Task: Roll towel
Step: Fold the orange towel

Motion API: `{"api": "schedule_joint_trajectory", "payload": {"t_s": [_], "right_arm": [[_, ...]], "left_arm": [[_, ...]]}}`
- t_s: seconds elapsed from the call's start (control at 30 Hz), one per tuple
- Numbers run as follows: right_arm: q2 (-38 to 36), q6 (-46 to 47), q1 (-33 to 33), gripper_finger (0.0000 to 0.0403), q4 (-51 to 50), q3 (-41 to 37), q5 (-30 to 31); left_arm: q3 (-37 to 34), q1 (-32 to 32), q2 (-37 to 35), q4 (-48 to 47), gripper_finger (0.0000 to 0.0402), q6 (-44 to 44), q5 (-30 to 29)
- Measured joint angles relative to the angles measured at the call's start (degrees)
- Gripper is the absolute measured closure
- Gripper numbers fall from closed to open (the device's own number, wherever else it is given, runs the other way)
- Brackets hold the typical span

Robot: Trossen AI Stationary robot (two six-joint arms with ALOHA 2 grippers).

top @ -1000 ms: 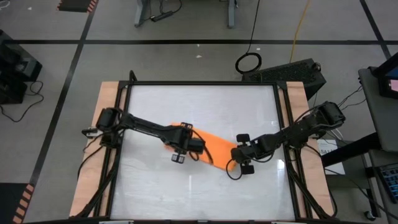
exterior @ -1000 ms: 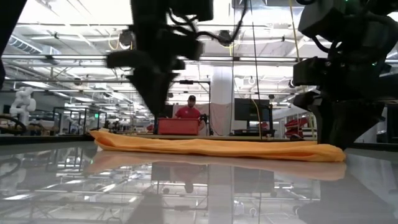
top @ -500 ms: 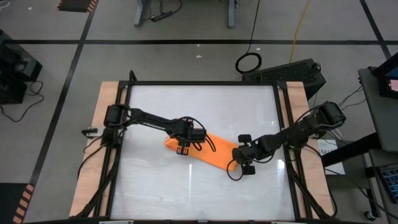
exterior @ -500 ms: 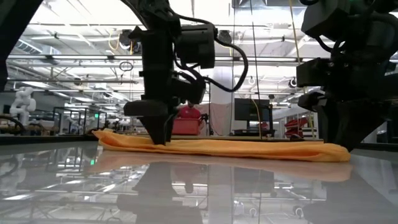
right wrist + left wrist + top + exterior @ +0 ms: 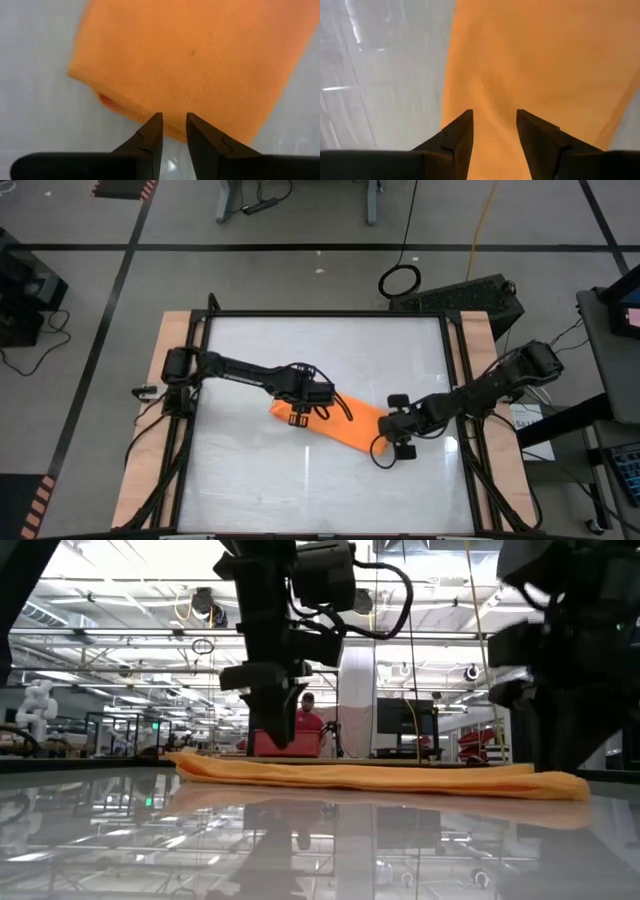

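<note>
the towel point(image 5: 335, 417) lies folded flat mid-table point(image 5: 330, 480) — left claw point(image 5: 300, 417) parted over one end, right claw point(image 5: 392, 442) narrowly parted, most likely pinching the other, seemingly flanking it for rolling.

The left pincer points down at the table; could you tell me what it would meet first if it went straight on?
Most likely the towel: the left pincer points onto the orange cloth near one end, fingers apart, nothing between. How far above it is unclear.
</note>
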Motion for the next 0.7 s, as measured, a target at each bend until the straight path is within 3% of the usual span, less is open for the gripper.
{"api": "schedule_joint_trajectory", "payload": {"t_s": [0.37,0.7], "right_arm": [[-4.1,-1.5,-0.5,0.0326,-0.4,0.2,7.8],[0.2,-3.8,-4.9,0.0326,5.2,-1.7,7.3]], "left_arm": [[-2.4,2.6,-0.3,-0.9,0.0244,-3.6,-1.0],[-8.2,6.5,-0.3,2.1,0.0244,-4.8,1.9]]}}
